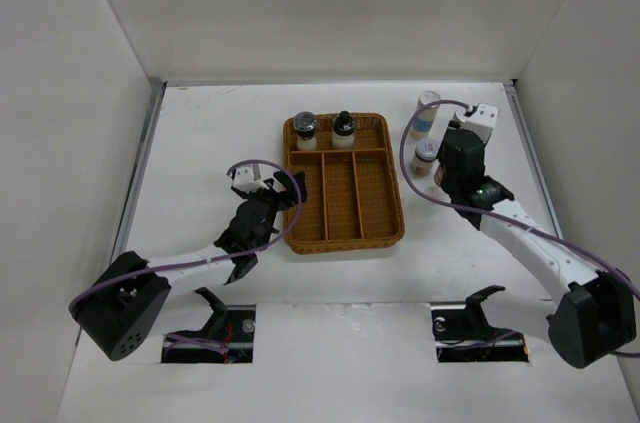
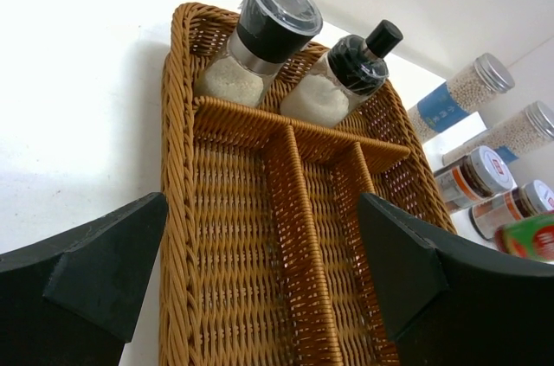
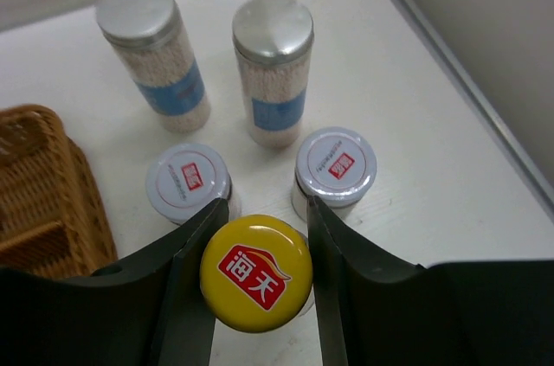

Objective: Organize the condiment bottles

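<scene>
My right gripper is shut on the red sauce bottle, its fingers pressed to both sides under the yellow cap. Behind it stand two short silver-lidded jars and two tall blue-banded cylinders. In the top view this gripper hides part of that group. A clear-lidded jar and a black-capped white bottle stand in the far compartment of the wicker tray. My left gripper is open and empty over the tray's near left end.
The tray lies at the table's middle, with three long near compartments that hold nothing. White walls enclose the table; a metal edge strip runs just right of the bottle group. A purple cable loops beside the right wrist.
</scene>
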